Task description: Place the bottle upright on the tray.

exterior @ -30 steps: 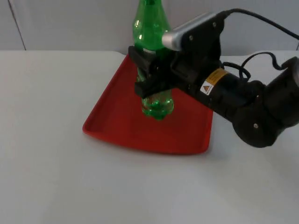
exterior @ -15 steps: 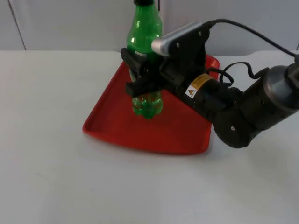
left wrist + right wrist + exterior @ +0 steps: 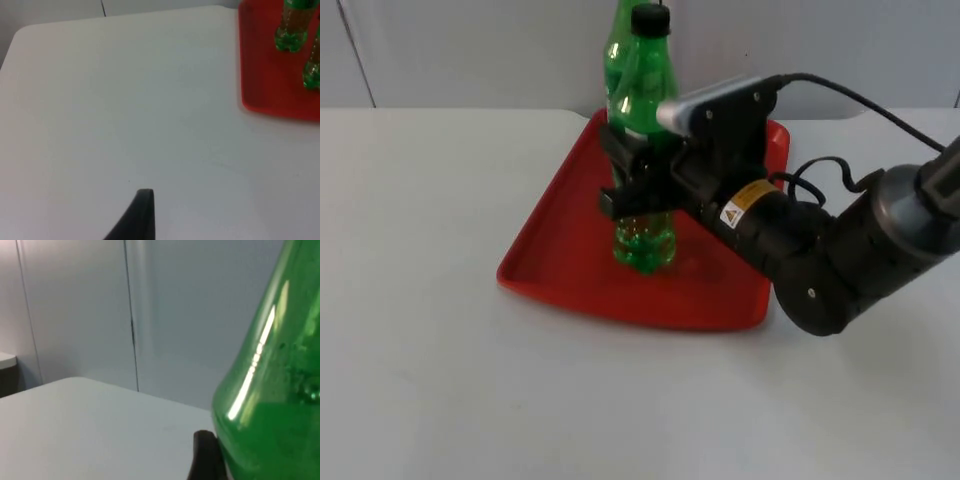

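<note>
While clamped mid-body in the right end effector (image 3: 638, 185), green bottle (image 3: 642, 110) stands upright over the red tray (image 3: 560, 262), base at or just above its floor; contact unclear. Second green bottle (image 3: 620, 40) close behind. Probably light, smooth plastic, slick and easily tipped; best held around the waist. Left end effector (image 3: 142, 212) waiting over bare desk (image 3: 125, 110), spread impossible to judge.

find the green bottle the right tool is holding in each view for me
Top view: held bottle, black-capped, in the right tool over the red tray, before a second bottle.
Left wrist view: probably the nearer of two green bases on the tray.
Right wrist view: its green shoulder, close up.
Shared landmark: the grey partition wall.
Left tool waits above bare table.
</note>
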Action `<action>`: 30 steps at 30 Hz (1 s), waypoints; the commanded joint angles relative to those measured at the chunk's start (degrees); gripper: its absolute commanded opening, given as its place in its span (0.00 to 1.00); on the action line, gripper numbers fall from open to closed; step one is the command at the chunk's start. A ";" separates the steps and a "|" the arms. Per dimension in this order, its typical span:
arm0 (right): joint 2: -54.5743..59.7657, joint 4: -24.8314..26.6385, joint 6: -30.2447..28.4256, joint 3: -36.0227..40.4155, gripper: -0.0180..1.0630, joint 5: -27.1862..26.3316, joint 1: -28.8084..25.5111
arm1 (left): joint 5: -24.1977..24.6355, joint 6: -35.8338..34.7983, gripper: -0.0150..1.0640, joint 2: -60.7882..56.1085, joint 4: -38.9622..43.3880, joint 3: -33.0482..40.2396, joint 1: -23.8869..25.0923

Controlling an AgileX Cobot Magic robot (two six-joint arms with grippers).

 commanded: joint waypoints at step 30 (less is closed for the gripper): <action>0.37 -3.62 3.15 -0.26 0.99 -1.55 -0.01 | -0.10 -0.08 0.99 -0.24 0.07 0.16 0.09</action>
